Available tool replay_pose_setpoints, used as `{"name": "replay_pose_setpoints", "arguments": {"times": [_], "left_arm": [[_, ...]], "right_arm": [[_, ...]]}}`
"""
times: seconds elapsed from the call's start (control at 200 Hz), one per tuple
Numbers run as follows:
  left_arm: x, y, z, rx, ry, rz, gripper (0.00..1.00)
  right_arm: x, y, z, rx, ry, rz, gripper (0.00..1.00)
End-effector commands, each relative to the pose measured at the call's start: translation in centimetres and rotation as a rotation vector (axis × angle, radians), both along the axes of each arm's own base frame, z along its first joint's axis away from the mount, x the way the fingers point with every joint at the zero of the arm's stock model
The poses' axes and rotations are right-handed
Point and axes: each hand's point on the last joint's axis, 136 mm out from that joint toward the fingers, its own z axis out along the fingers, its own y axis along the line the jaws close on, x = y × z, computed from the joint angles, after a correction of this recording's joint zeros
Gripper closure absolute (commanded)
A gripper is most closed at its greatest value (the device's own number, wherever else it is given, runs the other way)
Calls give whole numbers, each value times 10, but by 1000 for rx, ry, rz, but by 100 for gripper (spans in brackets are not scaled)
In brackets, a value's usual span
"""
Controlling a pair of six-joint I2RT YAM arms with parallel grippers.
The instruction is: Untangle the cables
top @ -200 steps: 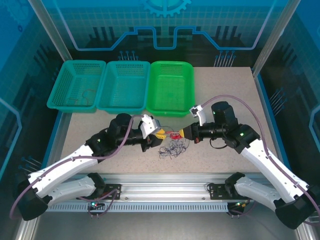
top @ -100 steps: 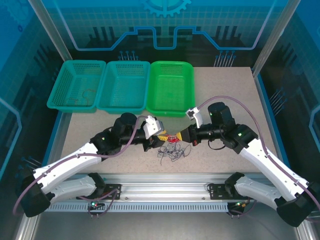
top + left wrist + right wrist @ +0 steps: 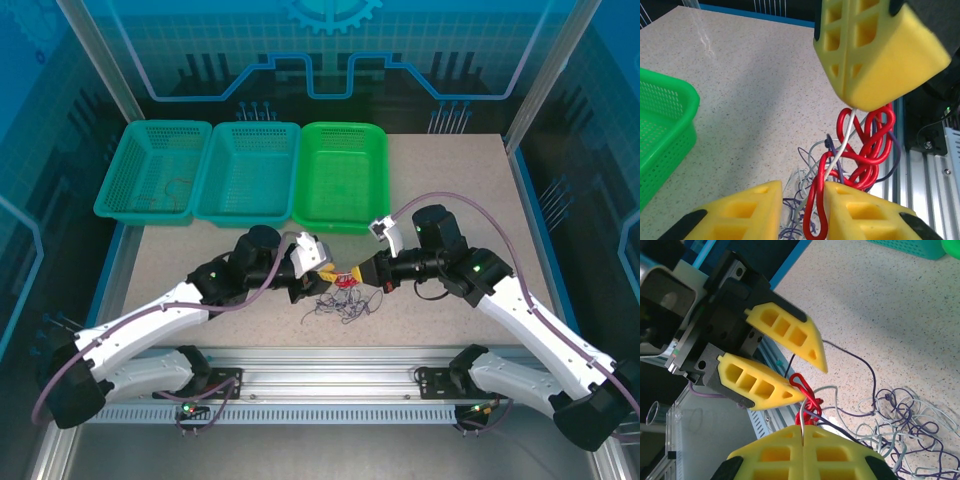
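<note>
The right gripper (image 3: pixel 849 92) is pressing its yellow fingers fully together on the cables (image 3: pixel 871 142), pinching only a whitish one at the very tip. A red one is bunched just beyond that tip in tight, glossy loops and looks thicker than the others. The whitish one is running in a single curve from that tip towards the left gripper (image 3: pixel 802 195).

The left gripper is standing partly open, facing the right one tip to tip and just apart from it. A long red loop and the whitish strand are passing through the gap between its fingers. The gap is wider than either strand, and I cannot tell whether they are touching the fingers.

Beneath both tips, slightly towards the arm bases, the rest of the cables are lying on the speckled table (image 3: pixel 740 100). They are forming a loose snarl of hair-fine dark purple and pale grey wires, crossing in many small curls.
</note>
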Motion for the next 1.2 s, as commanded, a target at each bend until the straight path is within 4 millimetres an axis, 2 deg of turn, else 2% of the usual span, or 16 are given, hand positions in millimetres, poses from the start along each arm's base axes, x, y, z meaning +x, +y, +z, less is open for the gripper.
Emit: {"name": "replay_pose_setpoints", "arguments": {"times": [0.0, 0.04, 0.105, 0.195, 0.305, 0.44, 0.565, 0.605, 0.62, 0.665, 0.75, 0.805, 0.865, 0.98, 1.065, 1.196], "left_arm": [[-1, 3, -7, 21, -4, 2, 69], [-1, 3, -7, 18, -4, 6, 70], [0, 3, -6, 11, -3, 13, 80], [-1, 2, -1, -14, -12, 12, 100], [4, 4, 1, -6, -27, 35, 100], [9, 5, 14, -54, -35, 76, 100], [14, -2, 23, -126, 14, 103, 100], [16, -3, 22, -124, 29, 113, 100], [17, -3, 21, -123, 35, 115, 100], [17, -5, 19, -127, 52, 118, 100], [16, -8, 21, -159, 78, 113, 100], [16, -7, 22, -173, 90, 127, 100], [20, -3, 27, -187, 92, 166, 100], [32, 16, 47, -237, 85, 278, 100], [47, 44, 64, -298, 99, 413, 100], [60, 86, 79, -378, 113, 567, 100]], "right_arm": [[-5, 3, 17, 24, -47, 29, 100], [-5, 4, 18, 27, -45, 31, 100], [-5, 5, 17, 28, -39, 36, 100], [-6, 5, 16, 25, -35, 42, 100], [-2, 3, 12, 5, -45, 18, 100], [17, -10, -22, -139, -52, -103, 65], [17, 6, -54, -192, -17, -86, 33], [19, 14, -52, -160, -18, -84, 27], [17, 15, -61, -162, -4, -81, 24], [19, 22, -63, -124, -12, -80, 16], [25, 32, -65, -75, -42, -89, 14], [32, 34, -70, -78, -50, -110, 23], [43, 28, -82, -127, -61, -170, 45], [67, -12, -122, -291, -48, -399, 87], [72, -50, -153, -370, 15, -560, 100], [66, -105, -193, -418, 169, -764, 100]]}}
